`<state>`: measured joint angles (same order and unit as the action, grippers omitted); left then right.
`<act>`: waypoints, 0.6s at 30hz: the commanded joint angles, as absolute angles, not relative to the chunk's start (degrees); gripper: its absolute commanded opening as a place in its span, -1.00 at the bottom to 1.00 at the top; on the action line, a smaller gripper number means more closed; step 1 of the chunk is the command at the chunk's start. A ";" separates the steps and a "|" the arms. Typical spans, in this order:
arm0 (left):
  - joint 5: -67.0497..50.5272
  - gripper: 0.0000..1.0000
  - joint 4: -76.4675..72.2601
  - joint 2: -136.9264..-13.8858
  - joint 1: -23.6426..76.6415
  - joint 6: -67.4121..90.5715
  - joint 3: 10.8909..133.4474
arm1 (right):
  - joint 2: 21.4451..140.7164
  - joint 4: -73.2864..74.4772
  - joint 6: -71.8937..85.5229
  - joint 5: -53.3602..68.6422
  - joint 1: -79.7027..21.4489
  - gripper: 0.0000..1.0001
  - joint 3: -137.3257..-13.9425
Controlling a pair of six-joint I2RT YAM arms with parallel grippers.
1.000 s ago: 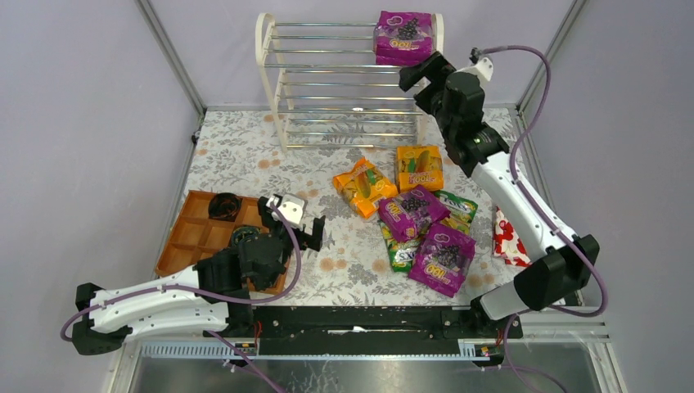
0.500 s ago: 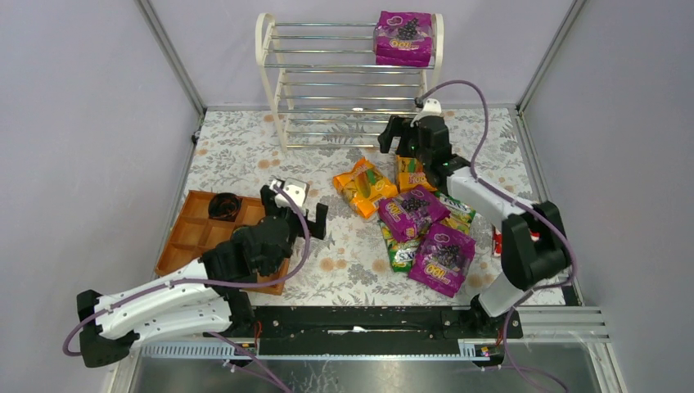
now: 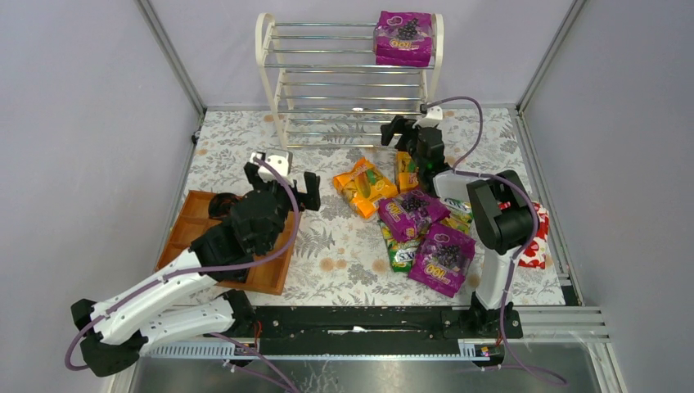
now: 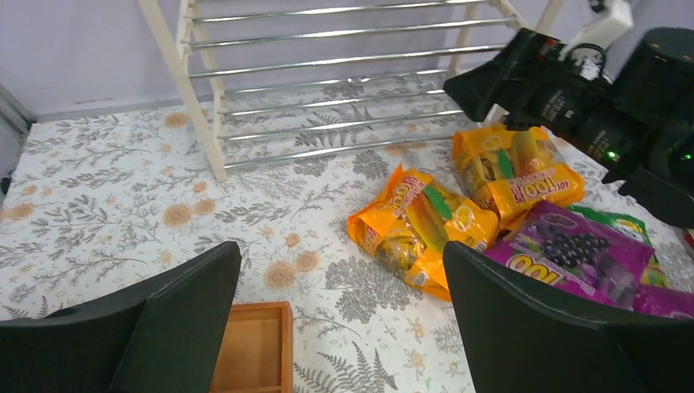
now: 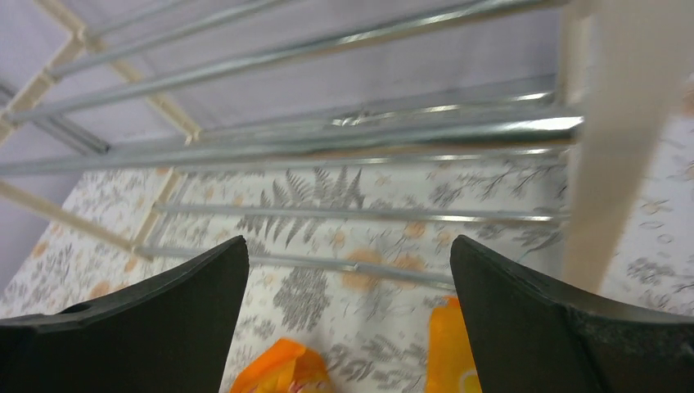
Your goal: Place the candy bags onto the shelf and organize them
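Note:
The white shelf point(image 3: 348, 78) stands at the back, with one purple candy bag point(image 3: 403, 37) on its top tier at the right. Two orange bags point(image 3: 364, 187) point(image 3: 407, 170), two purple bags point(image 3: 412, 211) point(image 3: 443, 258) and green-yellow bags point(image 3: 399, 250) point(image 3: 458, 214) lie in a heap on the table. My right gripper point(image 3: 398, 131) is open and empty, low in front of the shelf point(image 5: 327, 139), above the orange bags point(image 5: 282, 372) point(image 5: 450, 352). My left gripper point(image 3: 284, 187) is open and empty, left of the orange bag point(image 4: 425, 225).
A brown wooden tray point(image 3: 192, 233) lies at the left, under my left arm; its corner shows in the left wrist view point(image 4: 254, 348). A red bag with white flowers point(image 3: 536, 246) lies at the right. The cage posts and walls stand around the table.
My right arm has come down from beside the shelf's top tier to the table in front of the shelf. My left gripper has moved away from me, up along the tray.

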<state>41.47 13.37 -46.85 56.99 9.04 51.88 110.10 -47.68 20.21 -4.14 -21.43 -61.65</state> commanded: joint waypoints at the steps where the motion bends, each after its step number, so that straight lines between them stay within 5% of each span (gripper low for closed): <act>1: 38.94 0.98 11.83 -48.58 53.88 7.92 55.84 | 112.70 -60.17 22.71 -6.33 -17.53 0.98 -61.10; 10: 33.64 0.97 12.00 -50.76 46.69 10.52 56.81 | 112.91 -63.72 25.43 -10.07 -12.57 1.00 -58.16; 18: 29.47 0.97 11.63 -51.75 41.89 11.87 56.87 | 104.64 -55.13 32.80 2.68 -11.03 1.00 -53.39</act>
<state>32.73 13.65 -51.37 43.59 10.63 54.39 111.74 -57.93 27.66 -4.73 -10.61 -55.61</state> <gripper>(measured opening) 0.987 0.995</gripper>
